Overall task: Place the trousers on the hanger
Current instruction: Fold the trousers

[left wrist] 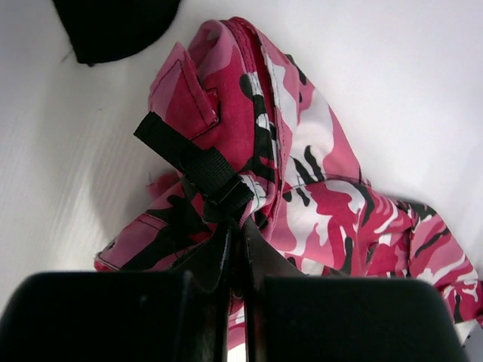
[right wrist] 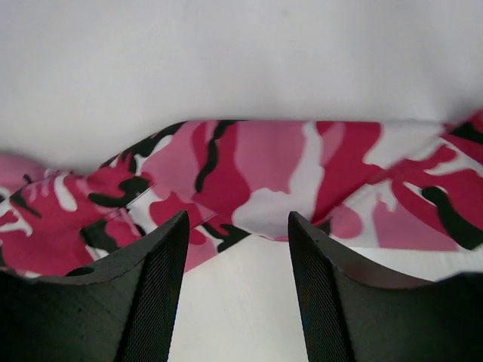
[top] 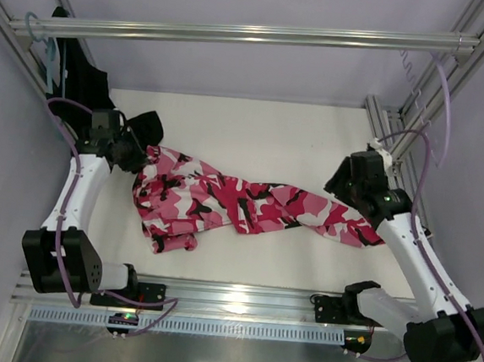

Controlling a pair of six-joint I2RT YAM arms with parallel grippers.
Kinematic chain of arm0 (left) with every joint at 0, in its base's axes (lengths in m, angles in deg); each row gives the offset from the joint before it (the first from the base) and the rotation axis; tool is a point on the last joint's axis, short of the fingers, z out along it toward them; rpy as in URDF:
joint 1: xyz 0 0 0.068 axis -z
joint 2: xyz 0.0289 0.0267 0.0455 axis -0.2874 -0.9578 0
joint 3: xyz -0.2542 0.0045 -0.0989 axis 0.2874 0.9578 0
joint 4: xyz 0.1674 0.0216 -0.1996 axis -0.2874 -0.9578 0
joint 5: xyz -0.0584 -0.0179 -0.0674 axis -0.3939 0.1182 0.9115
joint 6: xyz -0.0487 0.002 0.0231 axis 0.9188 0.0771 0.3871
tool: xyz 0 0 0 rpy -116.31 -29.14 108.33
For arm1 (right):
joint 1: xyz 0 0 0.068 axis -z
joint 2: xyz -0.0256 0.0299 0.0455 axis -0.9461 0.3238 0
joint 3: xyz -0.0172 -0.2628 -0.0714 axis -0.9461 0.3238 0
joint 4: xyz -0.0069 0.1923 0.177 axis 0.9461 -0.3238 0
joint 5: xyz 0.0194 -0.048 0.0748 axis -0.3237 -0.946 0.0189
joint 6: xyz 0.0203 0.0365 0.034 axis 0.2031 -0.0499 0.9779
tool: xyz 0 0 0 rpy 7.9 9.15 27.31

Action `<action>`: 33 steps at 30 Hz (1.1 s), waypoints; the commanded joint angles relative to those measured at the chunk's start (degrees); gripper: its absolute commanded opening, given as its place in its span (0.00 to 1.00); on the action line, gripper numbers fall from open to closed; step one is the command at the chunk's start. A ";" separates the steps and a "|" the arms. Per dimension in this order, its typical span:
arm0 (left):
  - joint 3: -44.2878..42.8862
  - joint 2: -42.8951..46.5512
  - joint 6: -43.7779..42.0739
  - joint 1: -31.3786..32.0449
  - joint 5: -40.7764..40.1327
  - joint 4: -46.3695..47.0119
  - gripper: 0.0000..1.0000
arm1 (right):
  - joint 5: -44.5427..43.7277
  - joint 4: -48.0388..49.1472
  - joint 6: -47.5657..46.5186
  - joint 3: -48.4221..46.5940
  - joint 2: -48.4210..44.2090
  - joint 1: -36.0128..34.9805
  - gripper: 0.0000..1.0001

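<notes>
While trousers (top: 240,202) lie crumpled across the white table (top: 255,131) between both arms, left pincer (left wrist: 236,226) is pressed together, pinching their fabric right by a black strap (left wrist: 192,162) at the left end. Right pincer (right wrist: 238,226) is spread and empty, well above the table by the far edge of the leg end at right. Hanger (top: 445,97) hangs off rail (top: 238,35) at its right end, well apart from trousers.

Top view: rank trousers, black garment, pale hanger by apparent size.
1. trousers: clearly largest, spread wide.
2. black garment: smaller.
3. hanger: just a thin outline, smallest. It hangs higher, nearer the camera, so its true size is unsure.
</notes>
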 commanded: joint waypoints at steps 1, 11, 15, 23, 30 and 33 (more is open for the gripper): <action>0.74 3.01 -0.53 1.38 4.50 1.10 0.00 | 5.19 14.24 -6.65 -4.29 6.47 -6.02 0.58; 2.68 2.05 -1.23 1.65 1.77 1.09 0.00 | 14.95 31.31 -15.02 -11.94 35.39 -7.97 0.57; 1.97 1.87 -0.53 2.09 5.28 3.72 0.00 | 15.40 27.90 -13.61 -15.80 43.57 -9.11 0.58; -2.25 2.49 1.05 8.59 8.62 10.58 0.00 | 9.80 29.56 -12.12 -8.27 44.29 -14.90 0.59; -3.65 1.34 6.05 8.86 16.78 19.01 0.00 | 10.99 34.30 -9.57 6.12 35.95 -18.51 0.59; -4.97 1.25 8.52 9.82 19.16 22.09 0.00 | 10.56 36.67 -7.29 12.72 30.41 -22.72 0.59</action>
